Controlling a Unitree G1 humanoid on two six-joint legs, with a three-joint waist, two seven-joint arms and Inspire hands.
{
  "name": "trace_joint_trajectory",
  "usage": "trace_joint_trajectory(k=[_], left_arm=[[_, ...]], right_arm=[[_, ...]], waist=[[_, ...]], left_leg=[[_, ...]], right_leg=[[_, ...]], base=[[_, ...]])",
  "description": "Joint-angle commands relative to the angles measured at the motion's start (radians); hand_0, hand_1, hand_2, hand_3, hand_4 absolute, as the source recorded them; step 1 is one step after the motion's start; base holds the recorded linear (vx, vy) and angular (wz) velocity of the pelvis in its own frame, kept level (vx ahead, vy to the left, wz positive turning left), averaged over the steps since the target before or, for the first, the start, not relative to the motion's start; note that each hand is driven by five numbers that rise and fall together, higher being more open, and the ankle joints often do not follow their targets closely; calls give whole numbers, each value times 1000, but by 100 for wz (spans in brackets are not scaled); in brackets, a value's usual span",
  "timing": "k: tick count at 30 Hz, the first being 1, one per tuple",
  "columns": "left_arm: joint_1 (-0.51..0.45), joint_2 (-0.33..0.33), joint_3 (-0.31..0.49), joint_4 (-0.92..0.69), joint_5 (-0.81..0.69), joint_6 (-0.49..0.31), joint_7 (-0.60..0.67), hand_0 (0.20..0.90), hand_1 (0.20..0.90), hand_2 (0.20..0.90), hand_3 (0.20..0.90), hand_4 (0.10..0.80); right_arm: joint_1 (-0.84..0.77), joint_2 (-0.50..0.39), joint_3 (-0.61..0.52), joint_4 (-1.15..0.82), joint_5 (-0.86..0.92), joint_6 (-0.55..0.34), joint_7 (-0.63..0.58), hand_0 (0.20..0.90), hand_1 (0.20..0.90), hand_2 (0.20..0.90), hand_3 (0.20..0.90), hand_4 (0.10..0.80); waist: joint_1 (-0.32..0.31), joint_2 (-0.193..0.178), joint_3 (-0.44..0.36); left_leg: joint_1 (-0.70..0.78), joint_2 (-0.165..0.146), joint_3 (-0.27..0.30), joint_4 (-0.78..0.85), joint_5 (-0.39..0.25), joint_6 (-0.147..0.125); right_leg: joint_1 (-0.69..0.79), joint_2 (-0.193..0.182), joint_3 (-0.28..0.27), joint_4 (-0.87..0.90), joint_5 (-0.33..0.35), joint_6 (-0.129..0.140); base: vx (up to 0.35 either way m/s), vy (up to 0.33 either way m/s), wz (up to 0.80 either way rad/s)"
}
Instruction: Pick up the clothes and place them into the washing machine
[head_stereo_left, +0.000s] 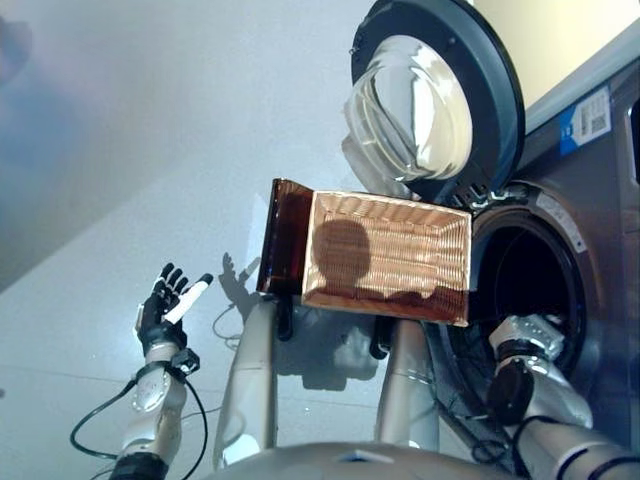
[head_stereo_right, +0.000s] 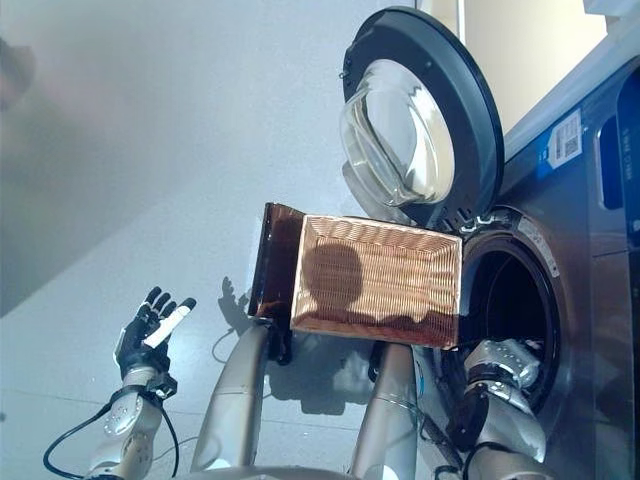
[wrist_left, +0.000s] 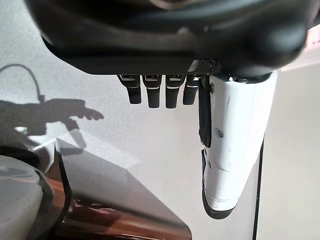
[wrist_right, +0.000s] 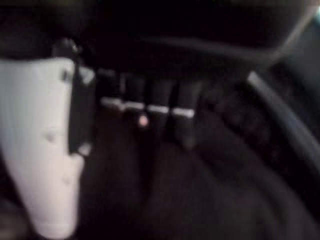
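Right wrist view is dark and blurred: the right hand (wrist_right: 145, 107) sits inside the washing machine (head_stereo_left: 600, 230) drum with fingers curled, and no clothes can be made out there. Both eye views show that hand's fingers hidden past the drum opening, the door (head_stereo_left: 435, 100) swung open, and a copper-brown basket (head_stereo_left: 385, 255) in front. Left hand (head_stereo_left: 165, 305) hangs over the floor (head_stereo_left: 120, 150), fingers spread, holding nothing.

light: bright, even on floor (head_stereo_left: 120, 200) | shadows: sharp, on basket (head_stereo_left: 385, 255) and floor | glare: door glass (head_stereo_left: 415, 110) | right wrist view: dim, blurred
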Motion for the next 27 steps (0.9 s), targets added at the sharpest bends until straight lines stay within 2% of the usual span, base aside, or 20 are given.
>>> trace_joint_trajectory(k=[1,4,5,6,7,12,20,22,27], left_arm=[[6,70,-6,-65,10,-52,10,900,900,900,900,800],[5,67,-6,-65,4,-53,14,900,900,900,900,800],[4,66,-7,-66,3,-54,14,900,900,900,900,800],[4,65,-6,-66,2,-53,15,900,900,900,900,800],[3,63,-5,-67,2,-53,15,900,900,900,900,800],[-2,62,1,-63,2,-52,17,900,900,900,900,800],[-1,53,6,-61,-6,-54,27,900,900,900,900,800],[-2,52,10,-59,-7,-55,25,900,900,900,900,800],[-2,43,10,-68,-11,-59,21,900,900,900,900,800]], right_arm=[[7,-238,16,12,-110,-121,-16,200,200,200,200,300],[-5,-236,38,5,-114,-111,-8,200,200,200,200,300],[-4,-232,40,5,-112,-110,-3,417,417,417,417,455],[-3,-229,44,7,-109,-105,2,826,826,826,826,747],[0,-225,45,10,-108,-103,3,900,900,900,900,800],[1,-221,49,30,-108,-90,-2,900,900,900,900,800],[3,-163,69,-19,-109,-103,1,900,900,900,900,800],[9,-164,83,-17,-117,-77,15,900,900,900,900,800],[19,-105,159,-71,-159,-32,58,900,900,900,900,800]], waist=[[-1,26,-27],[1,25,-28],[1,25,-28],[1,24,-28],[2,24,-28],[2,21,-28],[4,22,-25],[4,20,-24],[7,18,-15]], left_leg=[[30,21,-53,-24,-32,-63],[31,22,-52,-27,-31,-63],[30,22,-51,-27,-30,-63],[29,21,-51,-27,-30,-63],[29,21,-50,-27,-29,-63],[30,19,-50,-29,-28,-64],[32,18,-47,-29,-27,-62],[32,19,-48,-28,-27,-62],[32,21,-46,-29,-21,-62]], right_leg=[[2,-5,21,-52,75,-17],[2,-4,20,-53,76,-18],[2,-3,20,-53,76,-18],[1,-4,20,-53,77,-18],[1,-4,20,-52,77,-18],[4,-2,19,-53,76,-19],[8,0,19,-55,77,-22],[7,1,19,-54,77,-23],[5,3,19,-59,84,-24]], base=[[0,0,0],[0,0,0],[0,0,0],[0,0,0],[0,0,0],[0,0,0],[0,0,0],[0,0,0],[0,0,0]])
